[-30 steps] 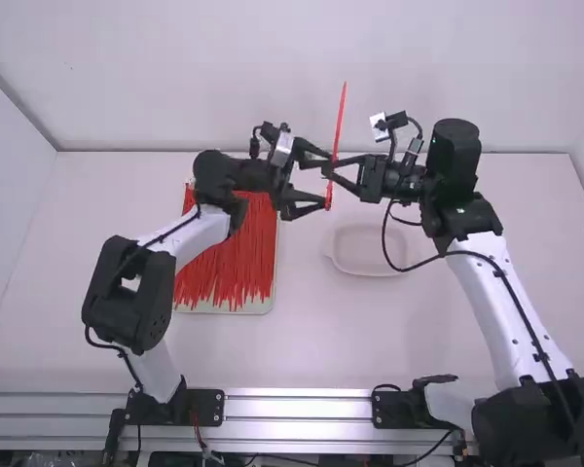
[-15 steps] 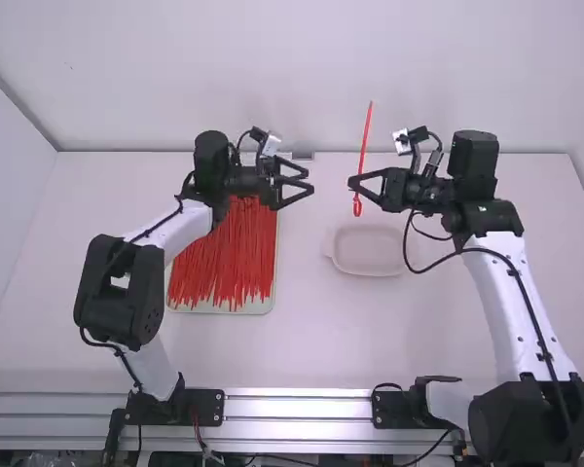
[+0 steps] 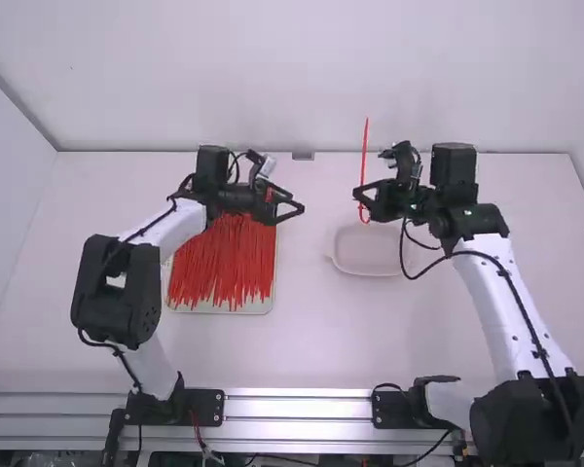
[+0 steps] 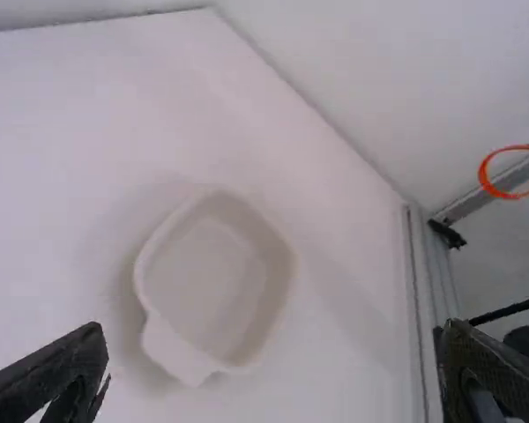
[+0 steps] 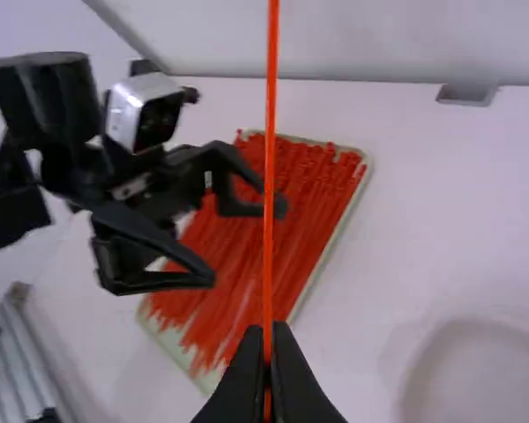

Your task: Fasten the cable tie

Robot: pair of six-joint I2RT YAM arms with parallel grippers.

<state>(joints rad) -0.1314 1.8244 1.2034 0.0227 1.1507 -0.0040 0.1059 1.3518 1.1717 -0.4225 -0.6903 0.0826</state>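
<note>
Thin red plastic cable tie point(image 3: 365, 161): fastened, its lower end closed into a small loop, the long straight tail standing near upright. It is clamped just above the loop in the shut jaws of the right gripper point(image 5: 266, 342), held in the air off the counter point(image 3: 419, 311).

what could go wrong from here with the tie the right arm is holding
The right gripper pinches the cable tie only near its loop, with the long tail upright, so it may pivot or slip. In the high view the loop hangs near the edge of the white container, so a drop now could land on the table.
</note>
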